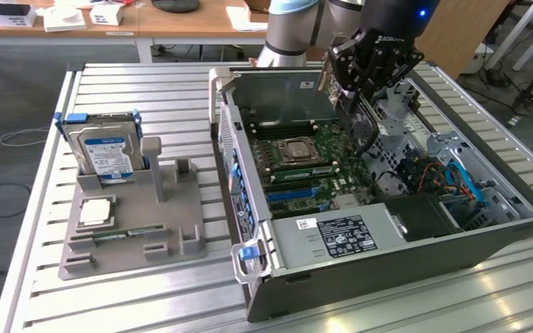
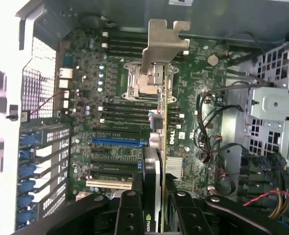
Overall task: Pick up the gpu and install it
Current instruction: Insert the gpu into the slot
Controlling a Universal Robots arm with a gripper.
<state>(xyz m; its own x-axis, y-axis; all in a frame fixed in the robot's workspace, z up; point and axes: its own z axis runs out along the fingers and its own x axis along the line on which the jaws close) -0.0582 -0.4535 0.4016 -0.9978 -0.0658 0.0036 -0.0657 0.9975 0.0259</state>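
Looking at the exterior view first, the gripper (image 1: 357,94) hangs over the open computer case (image 1: 387,277), near its far wall. The gpu (image 1: 362,128) sits edge-on between the jaws and sticks down out of them toward the motherboard (image 1: 313,163). The card's lower edge blends into the dark parts behind it, so I can't tell whether it touches the board or just hovers over it. Off to the exterior view's left, well apart from the case, the hard drive (image 1: 105,149) stands upright in the grey holder (image 1: 132,222). In the wrist view the gpu (image 2: 155,166) is a thin strip running straight away from the gripper (image 2: 156,198), with its silver end bracket (image 2: 165,41) at the far end. The card's near end is cut off by the frame edge, and it covers part of the CPU socket (image 2: 134,85) on the motherboard (image 2: 115,122). The two black fingers (image 2: 130,210) sit one on each flat face of the card. So the jaws are only parted by the card's thickness, clamped tight on the gpu.
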